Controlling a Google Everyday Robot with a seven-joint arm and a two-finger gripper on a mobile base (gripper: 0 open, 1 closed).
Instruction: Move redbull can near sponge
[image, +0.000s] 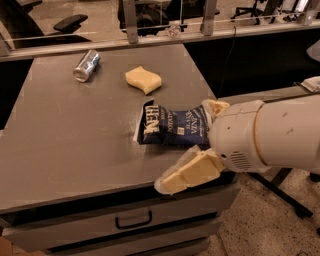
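Observation:
The redbull can lies on its side at the far left of the grey table. The pale yellow sponge lies to the can's right, a short gap away. My gripper is at the table's front right corner, far from the can, on a bulky white arm. Its tan fingers are spread apart: one reaches over the front edge, the other shows behind the arm by the chip bag's right end. It holds nothing.
A dark blue chip bag lies flat between the sponge and my gripper. The table has a drawer with a handle in front. A railing and office chairs stand behind the table. Speckled floor lies to the right.

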